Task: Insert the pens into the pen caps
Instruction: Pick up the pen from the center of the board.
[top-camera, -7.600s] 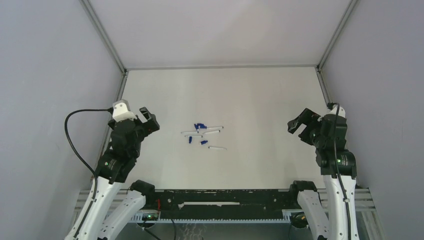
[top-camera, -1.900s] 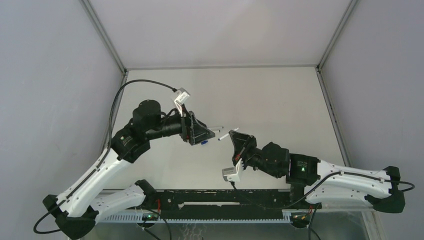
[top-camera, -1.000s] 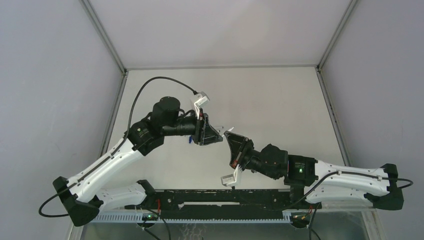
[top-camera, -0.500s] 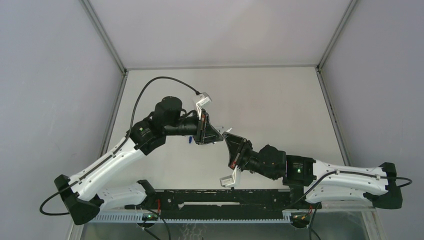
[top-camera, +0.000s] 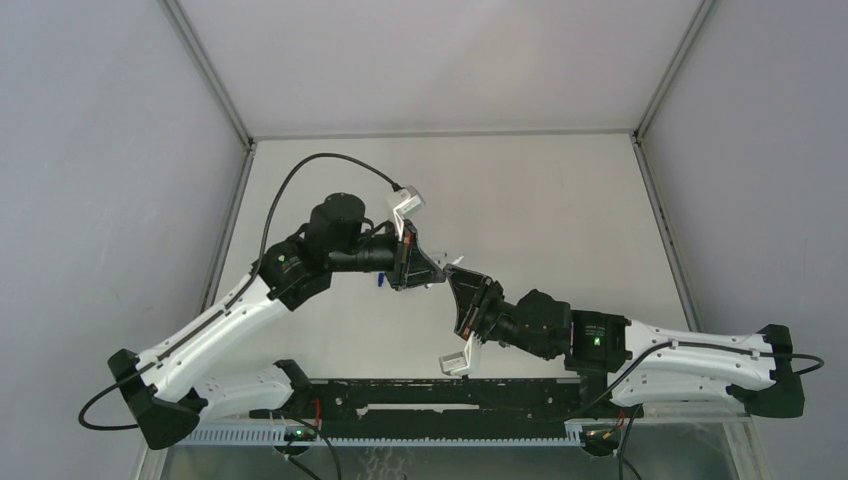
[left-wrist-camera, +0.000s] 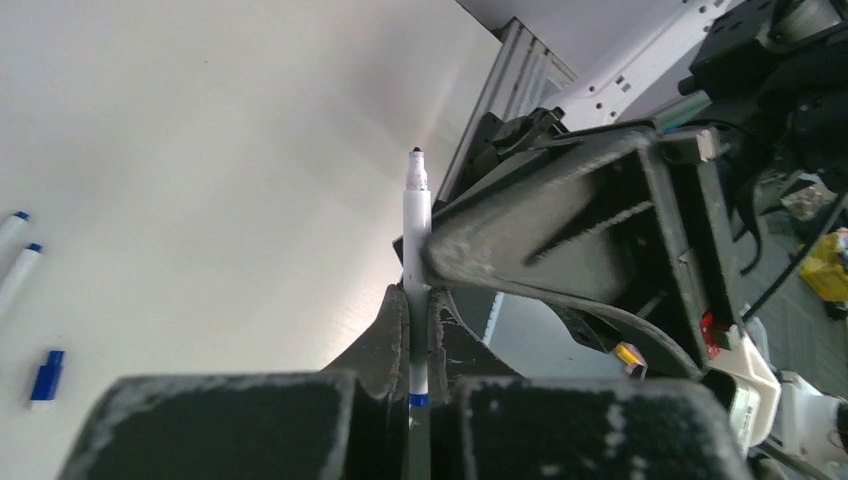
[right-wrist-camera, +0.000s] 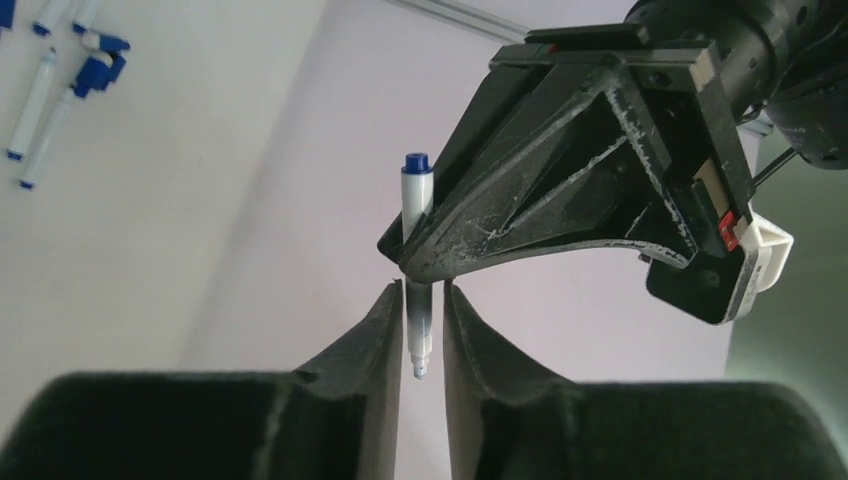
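A thin white pen (left-wrist-camera: 415, 250) stands between the two grippers above the table, its bare tip (left-wrist-camera: 415, 152) pointing away from the left wrist. My left gripper (left-wrist-camera: 417, 300) is shut on its barrel near the blue end. My right gripper (right-wrist-camera: 420, 295) is open, with a slim gap on each side of the pen (right-wrist-camera: 417, 250), whose tip end hangs between its jaws. From above, both grippers meet over the table's middle at the pen (top-camera: 455, 263). Loose pens (right-wrist-camera: 35, 100) and dark blue pen caps (right-wrist-camera: 100, 65) lie on the table.
Two more pens (left-wrist-camera: 15, 260) and a blue cap (left-wrist-camera: 45, 375) lie on the white table (top-camera: 540, 200) to the left of my left gripper. One cap (top-camera: 381, 281) shows under the left arm. Grey walls enclose the table on three sides.
The left gripper has closed on the pen and the right gripper's jaws have parted off it. Both arms have stayed almost in place over the last second.
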